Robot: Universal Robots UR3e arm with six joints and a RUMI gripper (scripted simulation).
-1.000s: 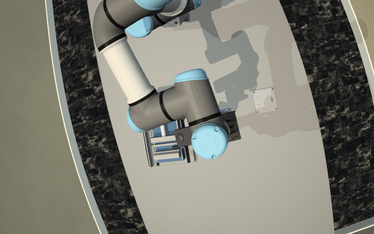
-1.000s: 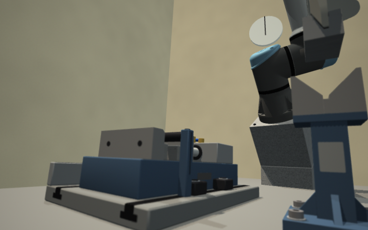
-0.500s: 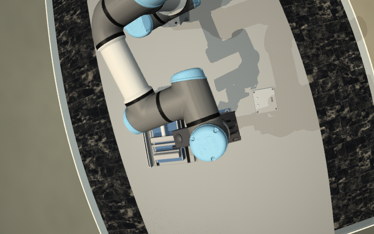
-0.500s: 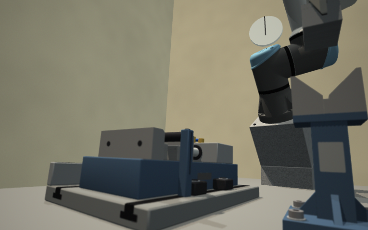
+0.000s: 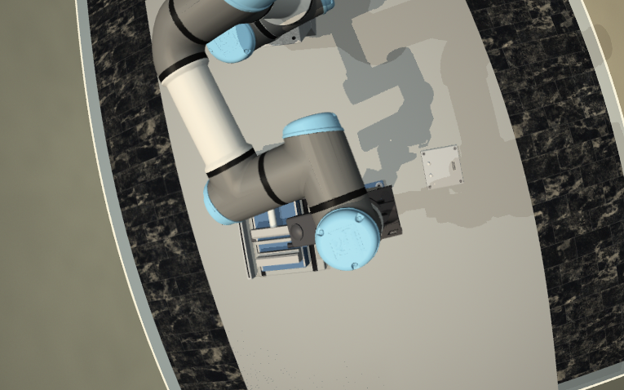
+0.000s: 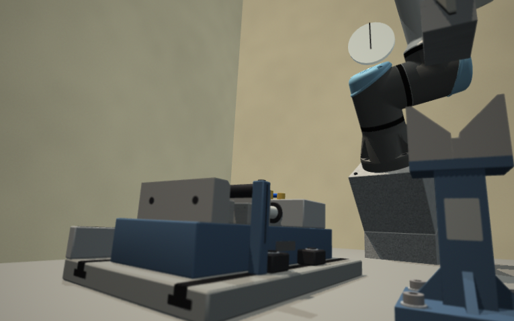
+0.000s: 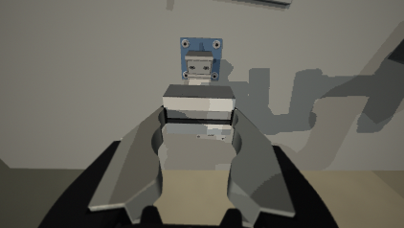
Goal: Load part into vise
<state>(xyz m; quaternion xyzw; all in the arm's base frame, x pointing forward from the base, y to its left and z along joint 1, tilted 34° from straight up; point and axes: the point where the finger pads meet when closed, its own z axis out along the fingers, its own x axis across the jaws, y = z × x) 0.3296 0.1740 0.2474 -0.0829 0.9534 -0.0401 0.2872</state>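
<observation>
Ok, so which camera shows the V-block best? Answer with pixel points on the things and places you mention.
The exterior view: its V notch and blue post show clearly on the V-block [image 6: 430,139] [image 7: 199,66]. The wrist view shows it small; the top view mostly hides it under the arm.

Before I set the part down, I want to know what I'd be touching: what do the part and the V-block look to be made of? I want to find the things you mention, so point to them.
The part [image 7: 199,103]: probably bare metal, smooth and satin, judging by its even grey, crisp edges and paler lit face. The V-block [image 6: 430,137]: likely machined steel, matte grey with sharp edges, though painted metal is possible.
</observation>
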